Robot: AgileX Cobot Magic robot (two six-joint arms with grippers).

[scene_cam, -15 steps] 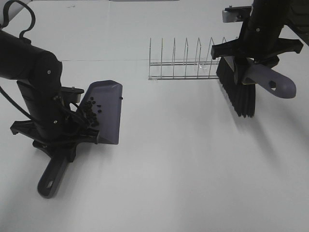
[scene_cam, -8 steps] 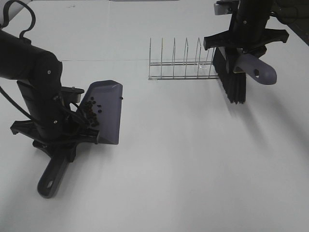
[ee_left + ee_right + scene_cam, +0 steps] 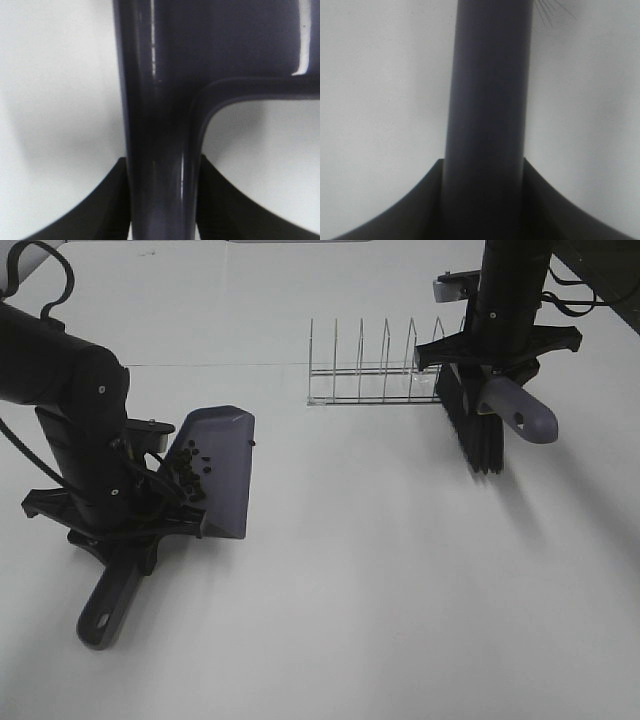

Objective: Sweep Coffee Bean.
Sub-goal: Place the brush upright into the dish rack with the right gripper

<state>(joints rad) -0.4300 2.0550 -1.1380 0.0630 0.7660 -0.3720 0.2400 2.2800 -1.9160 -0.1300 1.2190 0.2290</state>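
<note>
The coffee beans (image 3: 187, 467) lie as a small dark cluster inside the grey-purple dustpan (image 3: 222, 455) at the left of the table; one stray bean (image 3: 251, 443) sits at the pan's right rim. My left gripper (image 3: 125, 530) is shut on the dustpan handle (image 3: 157, 120), which points toward the table's front edge. My right gripper (image 3: 493, 360) is shut on the brush handle (image 3: 487, 115) and holds the brush (image 3: 478, 430) with black bristles hanging down, by the right end of the wire rack. The handle's grey end (image 3: 520, 410) sticks out to the right.
A wire dish rack (image 3: 385, 375) stands at the back middle, right next to the brush. The white table (image 3: 380, 570) spreads across the middle and front. A table seam line runs across the back.
My right arm has carried the brush back and to the left, close to the rack's right end, and then a little lower. The left arm and dustpan have not moved.
</note>
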